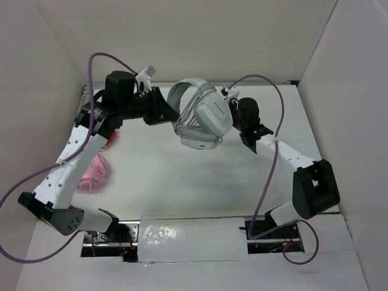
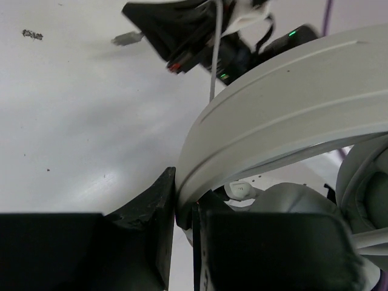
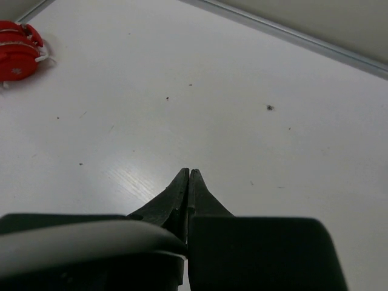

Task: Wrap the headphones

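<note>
Black fingers (image 2: 160,203) of left gripper (image 2: 185,194) are filling the bottom of the left wrist view. They are clenching on the light grey headband (image 2: 291,103) of the headphones (image 1: 203,118), gripping it right at the tips. From the jaws the headband is curving away toward 2 o'clock, and part of one ear cup (image 2: 364,188) is showing at the 4 o'clock edge.

In the top view the headphones are sitting approx. at 12 o'clock from the centre of the white table (image 1: 182,188), btw. the two wrists. Left gripper is holding them from their 9 o'clock side. They are looking lifted, and even the lowest cup is clear of the table. Thin grey cable (image 1: 189,115) is running in several turns across headband and cups.

Right gripper (image 3: 188,182) is standing just beside the headphones at their 2 o'clock side. Its fingers are pressing fully together, w/ nothing showing btw. the tips in its own wrist view. One stretch of cable is hanging in front of it in the left wrist view, but whether it is pinching that cable I cannot tell.

Pink headphones (image 1: 94,173) are lying at 8 o'clock of the table, partly under the left arm. Red headphones (image 3: 18,57) are lying far off at 10 o'clock in the right wrist view.
</note>
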`<action>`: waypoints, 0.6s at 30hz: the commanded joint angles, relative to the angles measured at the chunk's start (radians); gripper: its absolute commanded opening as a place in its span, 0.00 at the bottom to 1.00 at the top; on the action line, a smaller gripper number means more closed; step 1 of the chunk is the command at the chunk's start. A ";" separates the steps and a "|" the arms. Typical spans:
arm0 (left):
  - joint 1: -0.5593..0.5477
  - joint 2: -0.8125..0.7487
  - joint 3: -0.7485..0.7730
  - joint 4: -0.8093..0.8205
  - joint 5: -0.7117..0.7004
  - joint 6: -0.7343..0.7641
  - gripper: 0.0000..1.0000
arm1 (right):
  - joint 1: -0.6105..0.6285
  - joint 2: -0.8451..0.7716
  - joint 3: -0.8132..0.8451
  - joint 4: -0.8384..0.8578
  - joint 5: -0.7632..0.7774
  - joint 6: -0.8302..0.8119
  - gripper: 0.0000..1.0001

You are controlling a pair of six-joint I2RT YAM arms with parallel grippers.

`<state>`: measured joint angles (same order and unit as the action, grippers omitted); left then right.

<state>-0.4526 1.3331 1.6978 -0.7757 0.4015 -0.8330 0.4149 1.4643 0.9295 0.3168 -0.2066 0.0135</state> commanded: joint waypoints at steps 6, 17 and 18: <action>-0.021 0.052 -0.052 0.016 0.016 0.182 0.00 | -0.180 0.025 0.461 -0.700 -0.073 -0.093 0.00; -0.024 0.184 -0.150 0.055 -0.240 0.448 0.00 | -0.275 -0.002 0.700 -1.142 -0.341 -0.151 0.00; -0.024 0.201 -0.158 0.049 -0.259 0.452 0.00 | -0.293 -0.012 0.700 -1.142 -0.362 -0.142 0.00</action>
<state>-0.4751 1.5085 1.5536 -0.6926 0.2062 -0.4763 0.1741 1.5234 1.5703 -0.7391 -0.4831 -0.1135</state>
